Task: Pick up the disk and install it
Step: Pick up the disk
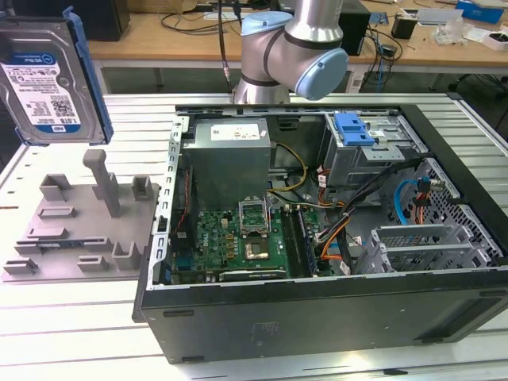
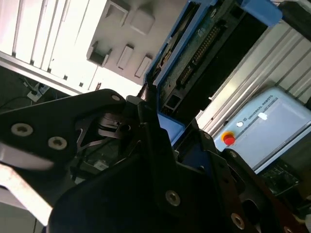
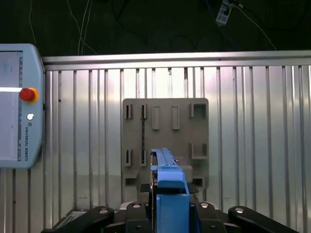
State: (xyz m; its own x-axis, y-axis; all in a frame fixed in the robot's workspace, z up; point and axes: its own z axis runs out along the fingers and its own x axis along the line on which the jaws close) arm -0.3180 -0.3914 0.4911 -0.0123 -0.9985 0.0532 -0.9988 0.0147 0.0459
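The disk (image 1: pixel 48 79) hangs upright in the air at the exterior view's left, its white-and-blue label facing the camera and a blue rail along its side. It is above the grey plastic holder (image 1: pixel 87 230), clear of the upright posts. In the first wrist view the disk (image 3: pixel 167 194) shows edge-on, and my gripper (image 3: pixel 167 187) is shut on it over the holder (image 3: pixel 165 126). The second wrist view shows the disk's connector side (image 2: pixel 204 53) clamped by the black fingers (image 2: pixel 155 141).
An open computer case (image 1: pixel 444 317) lies at the exterior view's right, with a bright blue latch piece (image 1: pixel 353 128) on its drive cage. The arm's base (image 1: pixel 294 48) stands behind the case. A pendant with a red button (image 3: pixel 14 107) lies on the slatted aluminium table (image 3: pixel 262 136).
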